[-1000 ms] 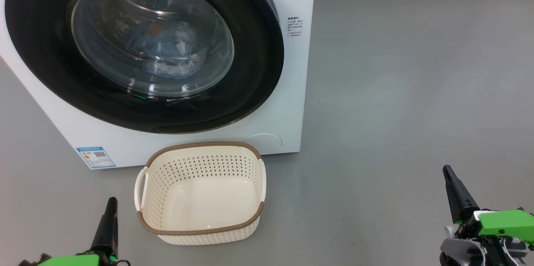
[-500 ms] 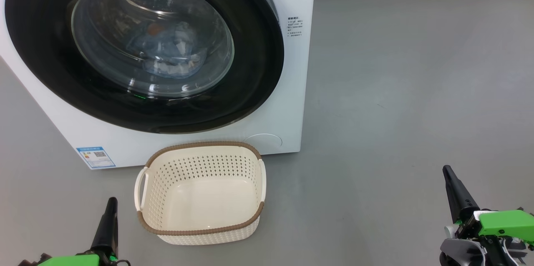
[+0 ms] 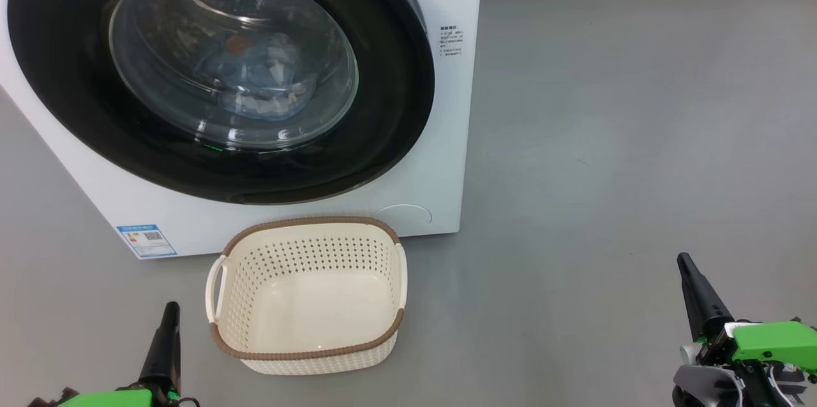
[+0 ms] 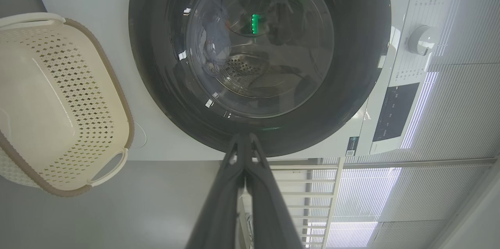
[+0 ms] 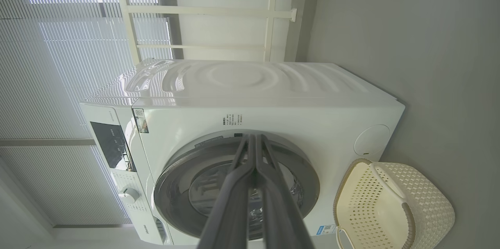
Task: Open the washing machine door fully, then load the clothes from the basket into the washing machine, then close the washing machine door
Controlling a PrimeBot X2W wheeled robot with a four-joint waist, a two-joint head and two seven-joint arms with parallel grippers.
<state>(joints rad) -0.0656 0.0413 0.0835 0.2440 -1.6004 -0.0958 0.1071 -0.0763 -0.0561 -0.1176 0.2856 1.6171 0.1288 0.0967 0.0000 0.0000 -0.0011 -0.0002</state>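
The white washing machine (image 3: 447, 139) fills the upper left, and its glossy black washing machine door (image 3: 383, 107) lies flat against the front, closed. Through the porthole the light-blue clothes (image 3: 255, 75) rest inside the drum. The cream basket (image 3: 306, 295) with a brown rim stands on the floor just before the machine, with nothing inside. My left gripper (image 3: 170, 312) is shut at the lower left, beside the basket's left handle. My right gripper (image 3: 685, 261) is shut at the lower right, well away from the basket. The door (image 4: 351, 65) faces the left gripper (image 4: 245, 136) in the left wrist view.
Grey floor (image 3: 606, 139) stretches wide to the right of the machine, up to a low skirting at the back. A blue label sticker (image 3: 146, 240) sits on the machine's lower left corner. Window blinds (image 5: 58, 65) stand behind the machine.
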